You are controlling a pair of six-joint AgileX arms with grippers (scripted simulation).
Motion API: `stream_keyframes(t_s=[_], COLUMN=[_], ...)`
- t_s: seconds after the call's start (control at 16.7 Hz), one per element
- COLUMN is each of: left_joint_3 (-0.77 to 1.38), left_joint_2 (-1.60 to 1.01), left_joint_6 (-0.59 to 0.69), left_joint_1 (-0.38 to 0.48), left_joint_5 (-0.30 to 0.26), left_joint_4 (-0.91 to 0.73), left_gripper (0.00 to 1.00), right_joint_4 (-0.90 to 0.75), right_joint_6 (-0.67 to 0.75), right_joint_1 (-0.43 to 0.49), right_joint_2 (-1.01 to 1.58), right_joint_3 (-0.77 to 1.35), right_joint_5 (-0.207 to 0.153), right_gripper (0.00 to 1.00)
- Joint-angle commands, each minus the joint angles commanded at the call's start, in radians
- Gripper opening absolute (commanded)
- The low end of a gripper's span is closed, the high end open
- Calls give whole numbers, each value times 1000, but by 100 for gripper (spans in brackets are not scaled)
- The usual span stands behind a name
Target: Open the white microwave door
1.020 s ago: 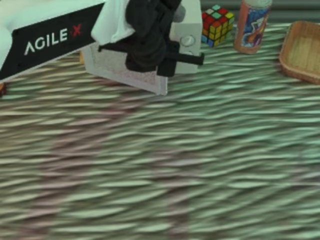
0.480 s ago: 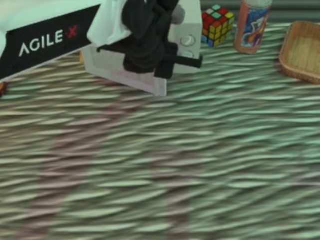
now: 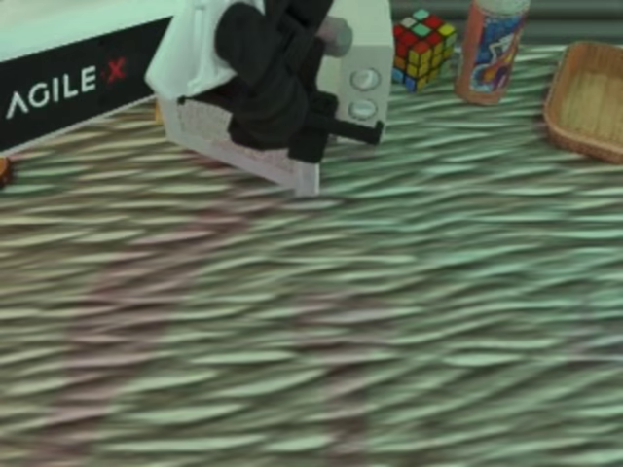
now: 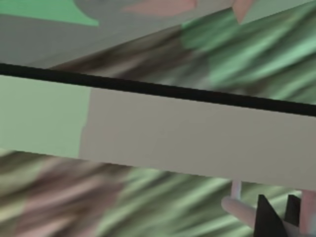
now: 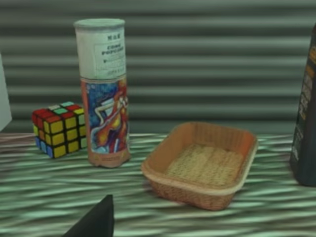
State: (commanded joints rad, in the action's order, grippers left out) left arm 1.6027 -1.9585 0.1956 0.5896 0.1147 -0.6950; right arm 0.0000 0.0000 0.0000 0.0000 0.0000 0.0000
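Observation:
The white microwave (image 3: 368, 34) stands at the table's far edge, left of centre, mostly covered by my left arm. Its knob panel (image 3: 365, 92) shows two round knobs. The door (image 3: 243, 156) is swung partly out from the front, hinged at its left, its free edge toward the table's near side. My left gripper (image 3: 310, 146) is at that free edge. In the left wrist view the left gripper (image 4: 279, 215) is shut on the pale bar handle (image 4: 239, 208) fixed to the door's face (image 4: 197, 133). My right gripper (image 5: 98, 219) is parked, out of the top view.
Right of the microwave stand a colour cube (image 3: 423, 47), a tall printed canister (image 3: 492, 49) and a wicker basket (image 3: 589, 97). A dark box (image 5: 306, 113) rises beside the basket in the right wrist view. The green rippled tabletop (image 3: 389, 331) stretches toward the near edge.
The door has swung farther open, its free edge moving left and outward. My left arm has shifted left with it, uncovering both knobs.

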Motion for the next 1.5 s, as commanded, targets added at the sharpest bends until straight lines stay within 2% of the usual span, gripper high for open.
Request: stream_keyframes(t_s=[1.26, 1.5], left_joint_3=[0, -31], left_joint_2=[0, 20], left_joint_6=[0, -28], left_joint_1=[0, -2], left_joint_5=[0, -22], left_joint_4=[0, 11], left_gripper=[0, 0], right_joint_4=[0, 0], right_joint_6=[0, 0], right_joint_1=[0, 0], right_joint_2=[0, 0], right_joint_3=[0, 0], right_joint_5=[0, 0], right_gripper=[100, 100])
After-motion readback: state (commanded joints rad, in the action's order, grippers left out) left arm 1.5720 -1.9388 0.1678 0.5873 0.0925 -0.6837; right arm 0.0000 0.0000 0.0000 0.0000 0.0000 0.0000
